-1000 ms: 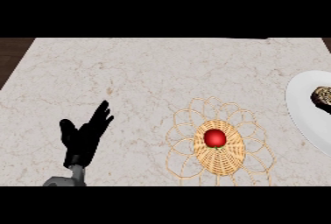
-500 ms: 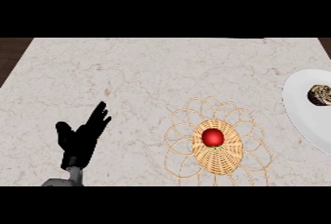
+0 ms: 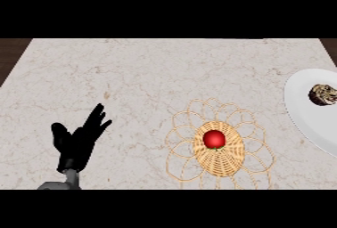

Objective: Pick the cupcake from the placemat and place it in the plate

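- Cupcake (image 3: 322,95): a small brown lump lying on the white plate (image 3: 304,111) at the view's right edge, so the task looks done.
- Placemat (image 3: 220,164), woven, lies left of the plate and apart from it, with only a red fruit (image 3: 215,139) at its middle.
- Left hand (image 3: 79,142) rests at the lower left over the desk (image 3: 132,80), fingers straight and spread, grasping nothing; the right hand is out of view.
- Risk, as I judge it: the red fruit could be mistaken for the cupcake and carried over, knocking the one already on the plate.
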Action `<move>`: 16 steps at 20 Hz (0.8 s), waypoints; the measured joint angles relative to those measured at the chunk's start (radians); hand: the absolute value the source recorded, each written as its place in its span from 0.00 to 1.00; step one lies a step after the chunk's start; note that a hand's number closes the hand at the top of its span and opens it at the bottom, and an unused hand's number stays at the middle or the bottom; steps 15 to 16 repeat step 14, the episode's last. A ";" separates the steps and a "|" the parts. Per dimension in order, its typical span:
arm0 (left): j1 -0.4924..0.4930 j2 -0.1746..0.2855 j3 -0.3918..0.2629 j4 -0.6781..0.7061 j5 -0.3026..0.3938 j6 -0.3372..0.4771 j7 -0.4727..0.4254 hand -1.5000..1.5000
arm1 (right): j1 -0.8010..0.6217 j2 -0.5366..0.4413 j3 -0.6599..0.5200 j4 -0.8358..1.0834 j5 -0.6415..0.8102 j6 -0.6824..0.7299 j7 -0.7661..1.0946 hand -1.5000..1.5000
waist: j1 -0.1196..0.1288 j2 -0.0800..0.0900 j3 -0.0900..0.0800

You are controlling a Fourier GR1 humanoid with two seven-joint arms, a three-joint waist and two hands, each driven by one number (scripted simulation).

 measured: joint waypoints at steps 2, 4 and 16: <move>0.002 0.001 0.003 -0.006 0.003 0.002 0.013 0.50 | 0.039 -0.018 0.010 -0.012 0.006 0.016 -0.007 0.00 | -0.004 -0.001 0.000; 0.006 0.000 0.002 -0.008 0.000 0.003 0.010 0.50 | 0.075 -0.032 0.022 -0.025 0.016 0.016 -0.021 0.00 | -0.005 -0.001 0.000; 0.019 -0.012 0.000 -0.023 -0.012 0.015 0.020 0.50 | 0.207 -0.028 0.066 -0.066 0.039 -0.029 -0.103 0.00 | -0.012 -0.006 -0.002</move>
